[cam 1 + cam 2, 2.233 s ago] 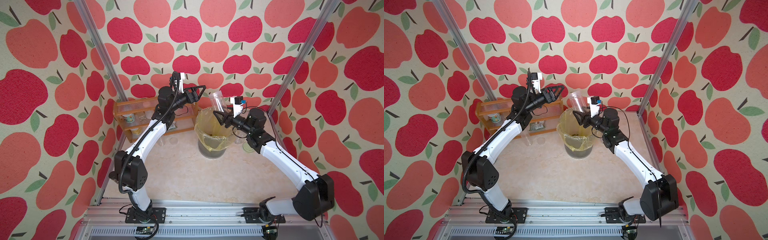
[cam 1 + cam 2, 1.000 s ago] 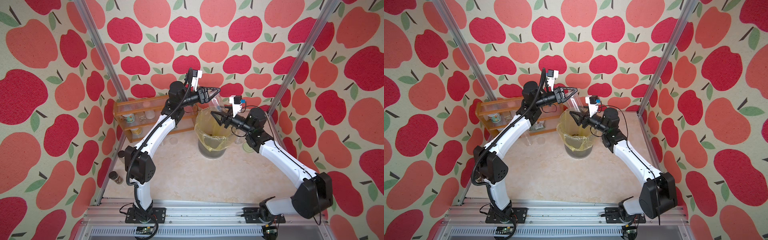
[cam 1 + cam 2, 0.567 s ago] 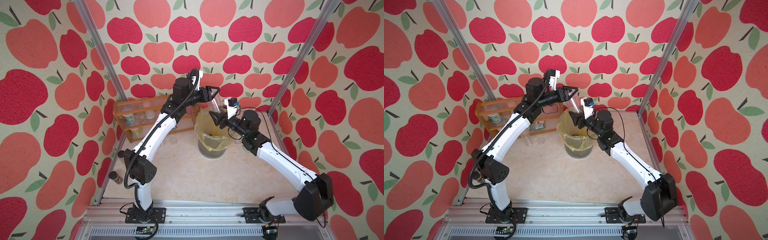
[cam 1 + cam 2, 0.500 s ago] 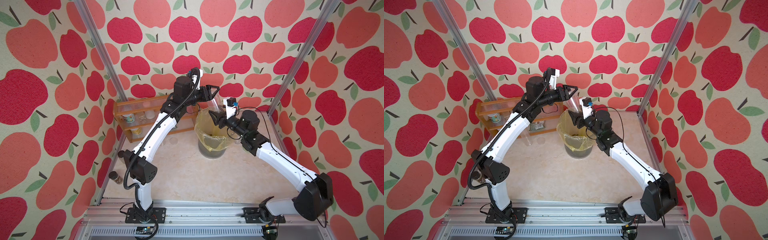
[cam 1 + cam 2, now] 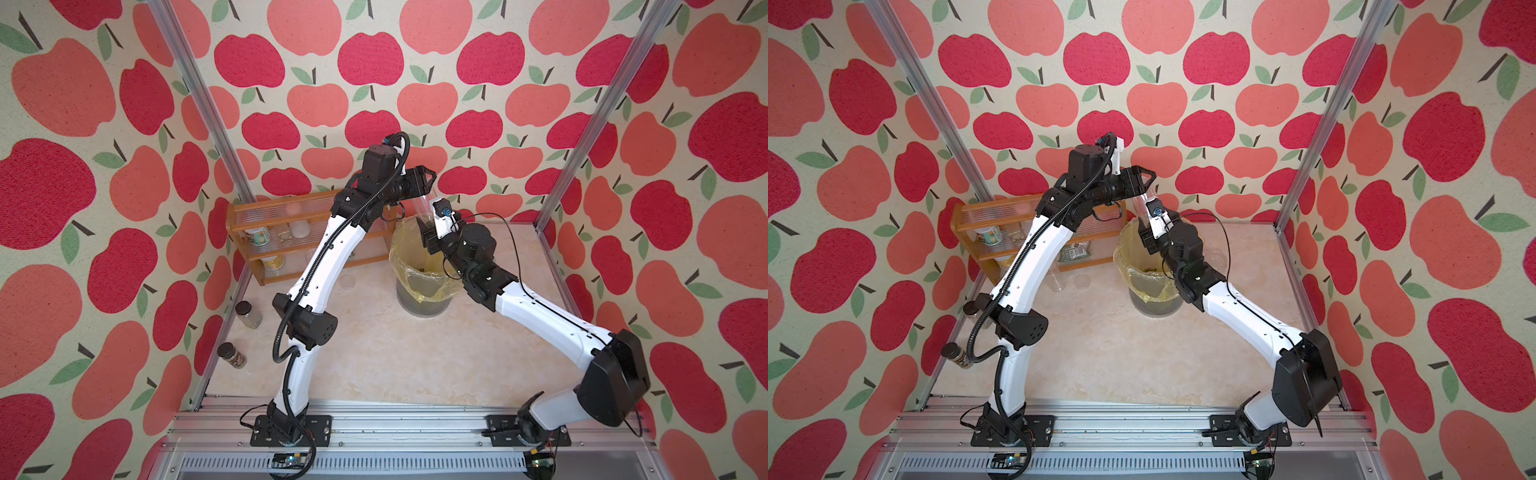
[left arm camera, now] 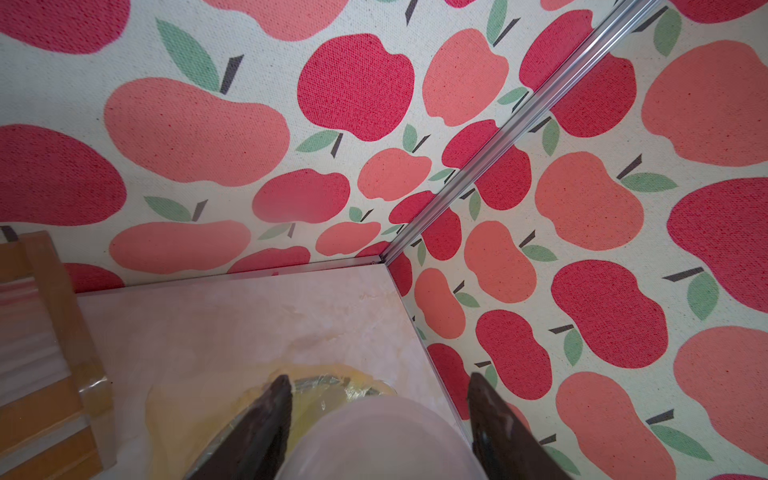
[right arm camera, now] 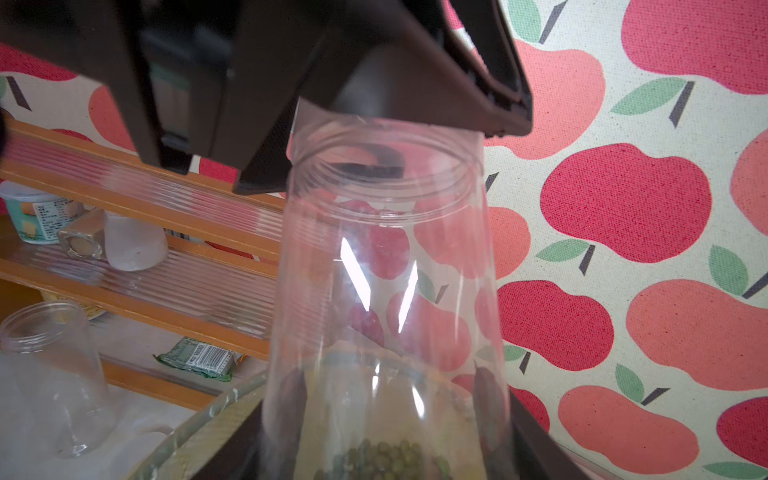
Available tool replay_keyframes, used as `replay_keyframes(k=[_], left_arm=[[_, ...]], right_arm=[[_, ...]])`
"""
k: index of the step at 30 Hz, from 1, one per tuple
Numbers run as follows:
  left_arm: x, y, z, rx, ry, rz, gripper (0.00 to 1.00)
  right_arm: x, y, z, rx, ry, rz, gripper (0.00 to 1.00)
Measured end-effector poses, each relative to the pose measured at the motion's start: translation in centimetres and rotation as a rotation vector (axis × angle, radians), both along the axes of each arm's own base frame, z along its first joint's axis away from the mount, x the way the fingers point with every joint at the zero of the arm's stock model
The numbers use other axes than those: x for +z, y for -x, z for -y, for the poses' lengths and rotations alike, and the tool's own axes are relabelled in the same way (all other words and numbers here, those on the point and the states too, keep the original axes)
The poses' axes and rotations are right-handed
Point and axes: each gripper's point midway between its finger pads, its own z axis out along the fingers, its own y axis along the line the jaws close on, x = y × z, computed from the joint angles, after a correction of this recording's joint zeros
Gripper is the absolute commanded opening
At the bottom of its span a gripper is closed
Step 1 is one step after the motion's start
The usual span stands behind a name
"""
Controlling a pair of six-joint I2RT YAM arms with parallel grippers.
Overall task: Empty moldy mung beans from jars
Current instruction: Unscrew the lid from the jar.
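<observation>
At the bottom of the tall, narrow clear plastic jar (image 7: 386, 291) lies a small heap of olive-green mung beans (image 7: 382, 457); the jar is held mouth-up over the grey bin lined with a yellow bag (image 5: 419, 307), the right gripper (image 7: 386, 440) clamped on its lower wall. The left gripper (image 6: 377, 378) grasps the frosted round lid (image 6: 382, 440) at the jar mouth; whether lid is seated or lifted: cannot tell. Orange wooden rack (image 5: 270, 200) beside bin, left arm's side.

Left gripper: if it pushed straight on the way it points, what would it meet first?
The left gripper is closed on the frosted lid of the jar; past that, probably the bin liner's rim, though depth is unclear.
</observation>
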Motion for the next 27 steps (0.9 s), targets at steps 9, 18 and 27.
replay_keyframes(k=[9, 18, 27], left_arm=[[-0.6, -0.2, -1.1, 0.028, -0.037, -0.005, 0.76], [-0.7, -2.6, -7.5, 0.153, -0.061, -0.013, 0.94], [0.2, 0.1, -12.7, 0.202, 0.012, 0.009, 0.91]], right_arm=[[-0.9, 0.2, -0.4, 0.029, 0.021, -0.039, 0.33], [-0.6, -0.8, 1.4, -0.012, -0.076, -0.086, 0.31], [-0.1, -1.5, 4.4, -0.016, -0.2, -0.139, 0.31]])
